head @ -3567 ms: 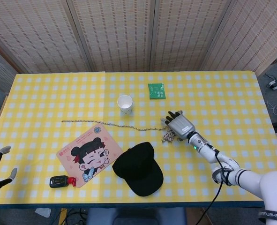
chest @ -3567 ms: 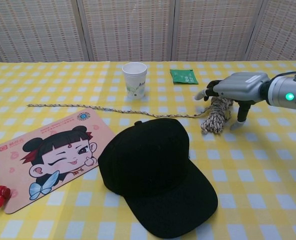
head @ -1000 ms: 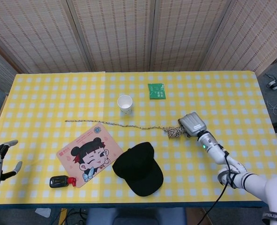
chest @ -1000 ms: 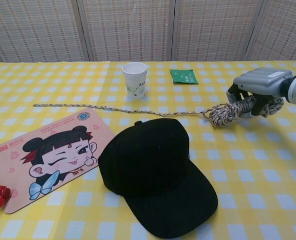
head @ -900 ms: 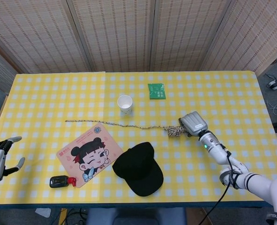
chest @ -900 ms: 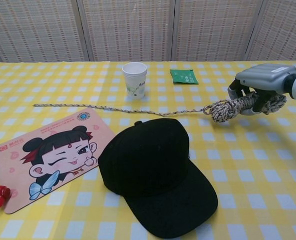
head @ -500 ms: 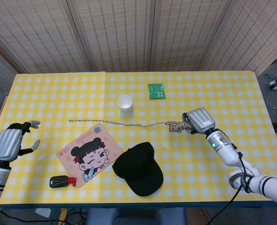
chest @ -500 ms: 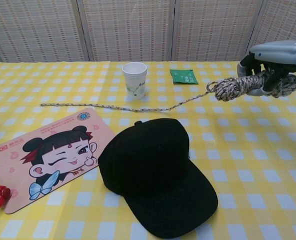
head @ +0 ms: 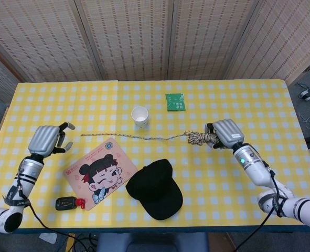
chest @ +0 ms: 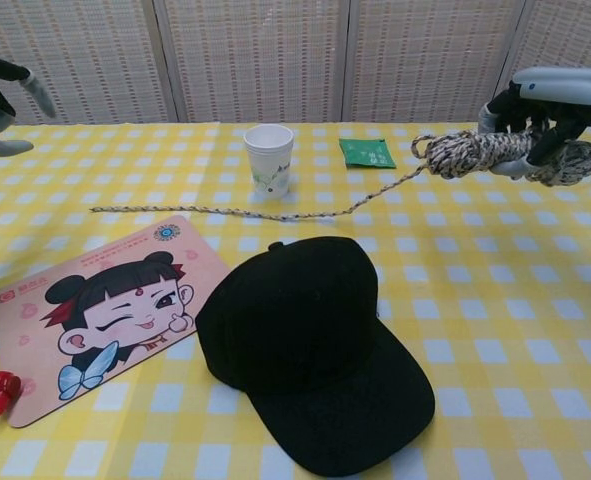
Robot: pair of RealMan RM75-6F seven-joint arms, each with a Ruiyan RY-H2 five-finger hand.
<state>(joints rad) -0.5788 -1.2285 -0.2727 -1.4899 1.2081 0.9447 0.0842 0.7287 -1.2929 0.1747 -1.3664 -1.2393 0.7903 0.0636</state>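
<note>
Black cap (chest: 305, 340) is lying nearest, at 6 o'clock; cartoon mat (chest: 90, 310) at 8 o'clock with a red-capped black bottle beside it. Right hand (head: 225, 132) is gripping the coiled bundle of the rope (chest: 495, 152), raised off the checked table (head: 280, 115) at 3 o'clock; the loose tail is trailing toward 9 o'clock, passing just in front of the paper cup (chest: 269, 156). Left hand (head: 47, 140) is hovering at 9 o'clock, fingers curled, holding nothing. Judgement: rope is light, limp, rough-surfaced; the bundle gives the surest hold, while the tail could drag against the cup. Open room lies toward 4 o'clock; green packet (head: 174, 102) at 12.
</note>
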